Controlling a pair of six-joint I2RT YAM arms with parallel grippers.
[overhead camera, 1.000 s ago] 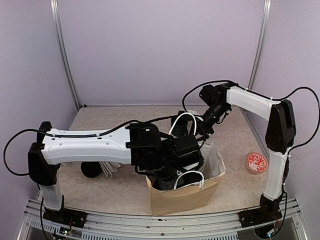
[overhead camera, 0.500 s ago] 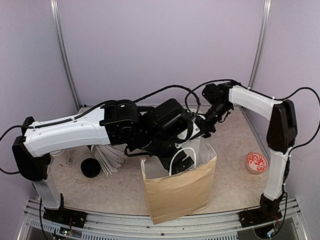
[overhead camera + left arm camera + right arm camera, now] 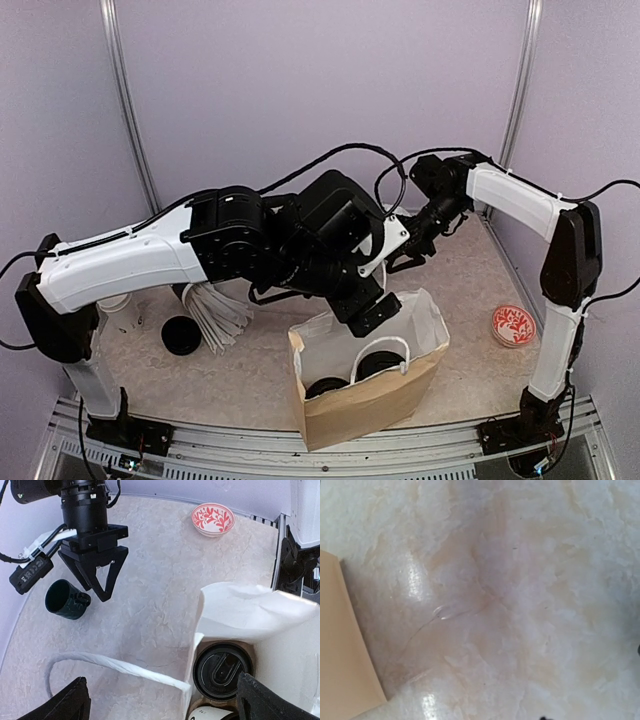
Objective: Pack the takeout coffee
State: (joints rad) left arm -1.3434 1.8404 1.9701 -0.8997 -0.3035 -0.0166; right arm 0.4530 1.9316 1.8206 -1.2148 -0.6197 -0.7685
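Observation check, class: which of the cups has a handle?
The green mug, on the table outside the bag. The two black-lidded cups inside it and the straw cup show none.

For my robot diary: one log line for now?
takeout coffee cups: two in paper bag | left claw: open above bag | right claw: empty

Both arms reach inward over the table's middle.
The left gripper (image 3: 368, 310) points down, jaws spread wide; the right gripper (image 3: 103, 592) hangs half-parted, nearer the far edge.
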